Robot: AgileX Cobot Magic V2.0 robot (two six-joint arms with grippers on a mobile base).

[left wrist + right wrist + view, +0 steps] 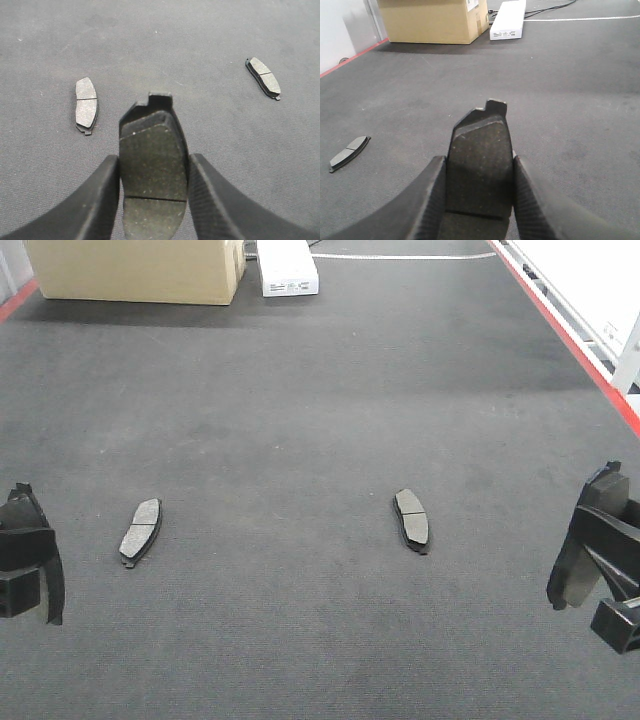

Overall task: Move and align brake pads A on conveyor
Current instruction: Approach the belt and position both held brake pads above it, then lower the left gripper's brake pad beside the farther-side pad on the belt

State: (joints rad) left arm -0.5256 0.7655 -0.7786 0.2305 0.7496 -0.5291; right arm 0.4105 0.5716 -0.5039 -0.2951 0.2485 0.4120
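Pads first: two brake pads already lie flat on the conveyor (320,390), one at lower left (141,530) and one right of centre (411,519), well apart and roughly level with each other, so we reckon they're the start of a row. Our left gripper (152,200) is clamped on a third pad (152,155) and our right gripper (479,200) on a fourth (480,160), each pinched by its long edges between the fingers. Both hover at the frame edges, outside the laid pair, probably so we can set them down in line.
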